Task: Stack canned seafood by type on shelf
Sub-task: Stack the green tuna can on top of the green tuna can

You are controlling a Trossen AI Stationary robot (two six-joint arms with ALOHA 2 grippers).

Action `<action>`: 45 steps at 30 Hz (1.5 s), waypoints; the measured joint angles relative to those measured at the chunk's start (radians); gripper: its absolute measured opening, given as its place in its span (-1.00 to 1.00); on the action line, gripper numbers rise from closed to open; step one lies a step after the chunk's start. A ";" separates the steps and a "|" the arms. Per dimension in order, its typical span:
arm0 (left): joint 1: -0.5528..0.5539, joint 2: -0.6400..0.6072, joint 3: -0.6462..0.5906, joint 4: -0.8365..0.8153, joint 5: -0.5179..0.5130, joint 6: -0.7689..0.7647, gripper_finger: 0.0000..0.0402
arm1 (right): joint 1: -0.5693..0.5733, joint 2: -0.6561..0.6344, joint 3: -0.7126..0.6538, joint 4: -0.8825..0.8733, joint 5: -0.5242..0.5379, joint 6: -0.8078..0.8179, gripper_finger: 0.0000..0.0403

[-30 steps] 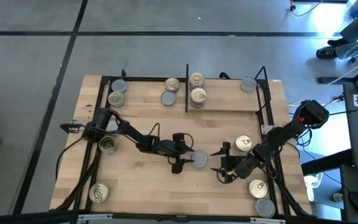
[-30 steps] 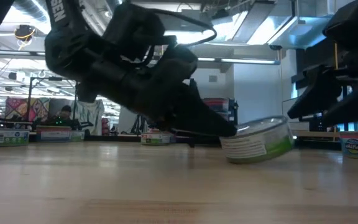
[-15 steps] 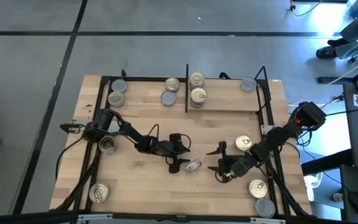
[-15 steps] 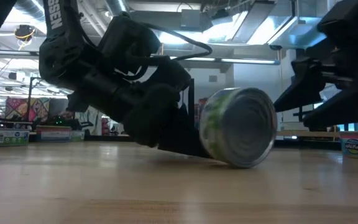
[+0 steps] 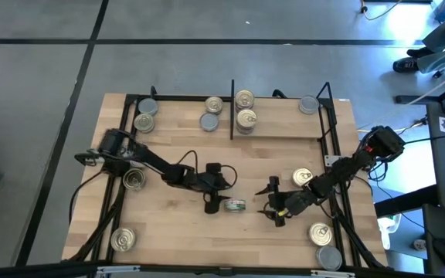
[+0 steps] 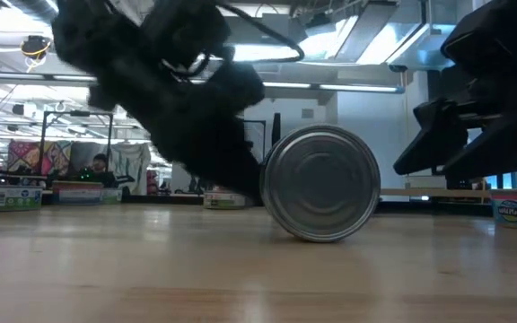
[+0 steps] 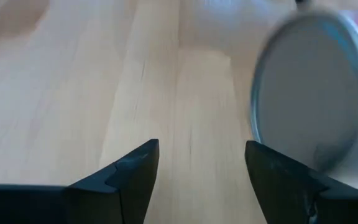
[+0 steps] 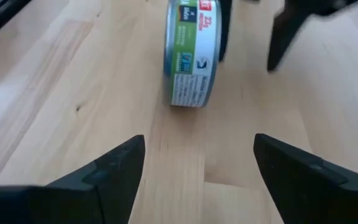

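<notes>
A green-labelled tin point(image 5: 235, 205) stands on its edge on the wooden counter point(image 5: 168, 224), between the left gripper point(image 5: 212, 202) and right gripper point(image 5: 272, 210), both spread wide, holding nothing.

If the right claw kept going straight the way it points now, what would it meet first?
Most likely the tin standing on its edge, ahead of the open right claw in its wrist view. The left claw sits just beyond that tin; depth is hard to judge.
</notes>
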 joint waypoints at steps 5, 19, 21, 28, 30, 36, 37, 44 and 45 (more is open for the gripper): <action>-0.024 -0.180 0.026 -0.271 0.000 -0.037 0.18 | 0.000 0.000 0.000 -0.003 -0.010 0.031 0.50; -0.137 -0.117 0.187 -0.239 -0.151 -0.047 0.18 | 0.000 0.000 0.000 -0.023 -0.019 0.074 0.50; -0.135 -0.079 0.209 -0.236 -0.155 -0.047 0.18 | 0.000 0.000 0.000 -0.024 -0.019 0.087 0.50; -0.134 0.000 0.256 -0.194 -0.142 -0.030 0.18 | 0.000 0.000 0.000 -0.025 -0.050 0.090 0.50; -0.130 0.017 0.256 -0.181 -0.142 -0.029 0.18 | 0.000 0.000 0.000 -0.025 -0.051 0.090 0.50; -0.119 0.069 0.256 -0.144 -0.142 -0.044 0.18 | 0.000 0.000 0.000 -0.024 -0.050 0.090 0.50; -0.119 0.078 0.256 -0.140 -0.141 -0.043 0.18 | 0.000 0.000 0.000 -0.024 -0.050 0.090 0.50; -0.120 0.111 0.256 -0.074 -0.141 0.054 -0.10 | -0.001 0.000 0.000 -0.017 -0.042 0.114 0.50; -0.120 0.111 0.256 -0.071 -0.141 0.071 -0.19 | -0.001 -0.001 0.000 -0.015 -0.038 0.137 0.50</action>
